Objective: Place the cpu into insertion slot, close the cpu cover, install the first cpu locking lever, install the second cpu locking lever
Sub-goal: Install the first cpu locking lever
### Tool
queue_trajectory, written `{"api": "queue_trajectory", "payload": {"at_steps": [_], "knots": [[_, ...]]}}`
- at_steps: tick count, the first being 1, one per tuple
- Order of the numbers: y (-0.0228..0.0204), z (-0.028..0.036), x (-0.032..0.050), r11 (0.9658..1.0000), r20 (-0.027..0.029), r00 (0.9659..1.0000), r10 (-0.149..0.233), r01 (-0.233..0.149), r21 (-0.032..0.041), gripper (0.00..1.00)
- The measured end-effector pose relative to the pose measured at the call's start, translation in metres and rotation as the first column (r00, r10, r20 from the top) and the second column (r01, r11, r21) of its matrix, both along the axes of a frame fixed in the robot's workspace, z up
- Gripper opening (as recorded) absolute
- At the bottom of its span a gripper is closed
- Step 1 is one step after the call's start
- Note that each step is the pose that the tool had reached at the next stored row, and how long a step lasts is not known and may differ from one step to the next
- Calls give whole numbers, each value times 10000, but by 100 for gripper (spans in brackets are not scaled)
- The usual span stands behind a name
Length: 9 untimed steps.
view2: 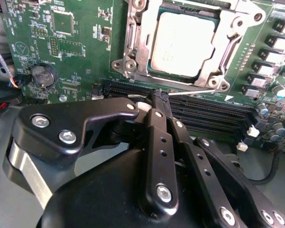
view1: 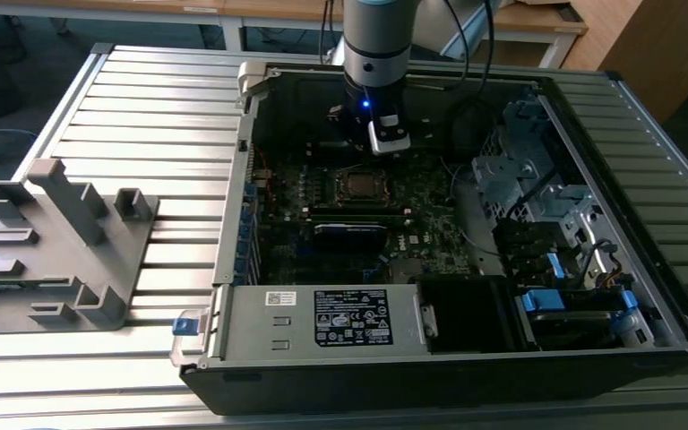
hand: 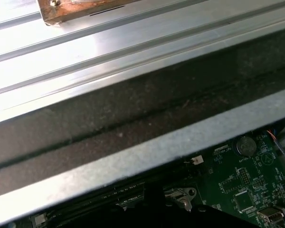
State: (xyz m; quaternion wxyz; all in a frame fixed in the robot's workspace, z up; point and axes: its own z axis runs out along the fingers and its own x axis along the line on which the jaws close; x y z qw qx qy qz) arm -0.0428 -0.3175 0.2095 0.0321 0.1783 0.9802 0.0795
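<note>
Exterior view: high up, far off, looking down into the open computer case point(view1: 440, 381). In both wrist views, very near the green motherboard point(view2: 76, 47) point(hand: 247, 190): second wrist view over the gripper point(view2: 160, 97), first wrist view past the case wall point(hand: 133, 118).

cpu cover point(view2: 138, 42) — top cropped, cpu point(view2: 180, 45) rim hidden

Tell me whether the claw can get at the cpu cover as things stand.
Probably yes: in the second wrist view the claw sits right beside the cpu cover, which lies flat around the cpu, and nothing stands between them.
</note>
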Motion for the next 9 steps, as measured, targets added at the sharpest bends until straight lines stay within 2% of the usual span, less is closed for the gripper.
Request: {"api": "queue_trajectory", "payload": {"at_steps": [9], "knots": [[16, -1, -7, 9999, 0, 9999, -148, 148, 1, 10]]}}
